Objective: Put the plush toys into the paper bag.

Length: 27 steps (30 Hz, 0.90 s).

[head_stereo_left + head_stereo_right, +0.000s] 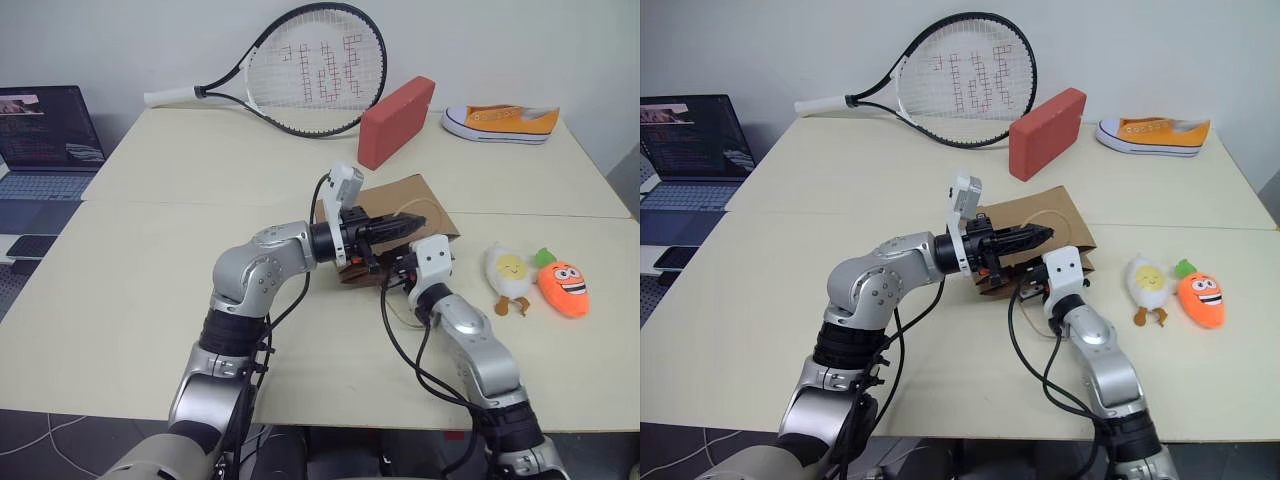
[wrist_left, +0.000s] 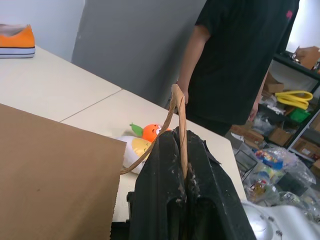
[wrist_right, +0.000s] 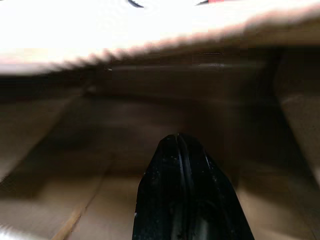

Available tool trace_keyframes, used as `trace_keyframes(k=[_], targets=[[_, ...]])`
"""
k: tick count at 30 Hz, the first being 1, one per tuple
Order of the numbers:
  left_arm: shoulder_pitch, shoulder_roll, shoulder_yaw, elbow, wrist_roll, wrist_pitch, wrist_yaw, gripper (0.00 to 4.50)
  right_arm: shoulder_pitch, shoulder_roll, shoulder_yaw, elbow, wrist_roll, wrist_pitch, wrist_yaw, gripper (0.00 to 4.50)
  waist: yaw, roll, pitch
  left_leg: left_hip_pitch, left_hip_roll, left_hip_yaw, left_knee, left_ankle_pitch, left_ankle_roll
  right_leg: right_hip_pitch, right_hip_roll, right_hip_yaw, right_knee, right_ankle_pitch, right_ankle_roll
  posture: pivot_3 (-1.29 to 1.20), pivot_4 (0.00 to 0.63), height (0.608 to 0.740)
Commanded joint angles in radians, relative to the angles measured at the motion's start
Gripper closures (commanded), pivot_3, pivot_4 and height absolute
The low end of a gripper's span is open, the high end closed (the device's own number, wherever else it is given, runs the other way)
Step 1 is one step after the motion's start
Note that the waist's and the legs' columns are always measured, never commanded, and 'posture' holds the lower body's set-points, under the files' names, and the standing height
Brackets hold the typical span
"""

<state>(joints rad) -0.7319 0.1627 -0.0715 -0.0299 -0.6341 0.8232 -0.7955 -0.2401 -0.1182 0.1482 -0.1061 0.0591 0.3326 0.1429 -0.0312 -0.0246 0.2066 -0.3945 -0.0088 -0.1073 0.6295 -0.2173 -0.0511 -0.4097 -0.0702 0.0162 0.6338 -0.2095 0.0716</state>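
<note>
Left gripper (image 2: 182, 165) pinched closed; right gripper (image 3: 180, 145) closed, pointing forward.

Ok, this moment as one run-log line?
left gripper: shut on bag handle | right gripper: shut, inside paper bag mouth | egg toy, carrot toy: on table, not yet bagged

Plain brown kraft paper bag (image 1: 425, 200) with tan cord handle (image 2: 179, 125), on pale cream surface (image 1: 150, 290). White egg plush (image 1: 508, 274) with yellow face and brown legs; orange carrot plush (image 1: 563, 287) with green top and white grin. Red block (image 1: 395, 121); orange-and-white sneaker (image 1: 500, 123); black-and-white racket (image 1: 300, 70); black fingers on left gripper (image 1: 400, 227).
</note>
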Motion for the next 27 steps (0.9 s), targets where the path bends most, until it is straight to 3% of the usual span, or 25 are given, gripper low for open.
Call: trace_keyframes(k=[1,12,19,27], targets=[[-0.037,0.001,0.040,-0.023,-0.031,0.001,0.017,4.50,0.003,0.012,-0.011,0.062,-0.021,-0.063,-0.012,4.47,0.000,0.000,0.000,0.000,0.000,0.000,0.000,0.000,0.000,0.000,0.000,0.000,0.000,0.000,0.000,0.00,0.150,0.740],[-0.225,0.055,0.154,0.068,-0.035,-0.061,0.046,4.50,0.027,0.035,-0.007,0.134,-0.040,-0.027,-0.006,4.47,-0.001,0.000,0.000,0.001,0.000,0.000,0.000,0.000,0.000,0.001,0.000,0.000,0.000,0.000,0.000,0.00,0.150,0.740],[-0.297,0.090,0.112,0.063,0.043,-0.163,0.036,4.50,0.022,0.050,0.000,0.143,-0.049,-0.014,-0.004,4.47,-0.001,0.000,0.000,0.002,0.000,0.000,0.000,0.000,0.000,0.002,0.001,0.000,0.000,0.000,0.000,0.00,0.150,0.740],[-0.265,0.119,0.051,0.045,0.115,-0.225,0.017,4.50,0.018,0.056,0.002,0.140,-0.055,-0.003,0.001,4.47,-0.002,0.000,0.000,0.002,0.001,0.000,0.000,0.000,0.000,0.002,0.001,0.000,0.000,0.000,0.000,0.00,0.150,0.740]])
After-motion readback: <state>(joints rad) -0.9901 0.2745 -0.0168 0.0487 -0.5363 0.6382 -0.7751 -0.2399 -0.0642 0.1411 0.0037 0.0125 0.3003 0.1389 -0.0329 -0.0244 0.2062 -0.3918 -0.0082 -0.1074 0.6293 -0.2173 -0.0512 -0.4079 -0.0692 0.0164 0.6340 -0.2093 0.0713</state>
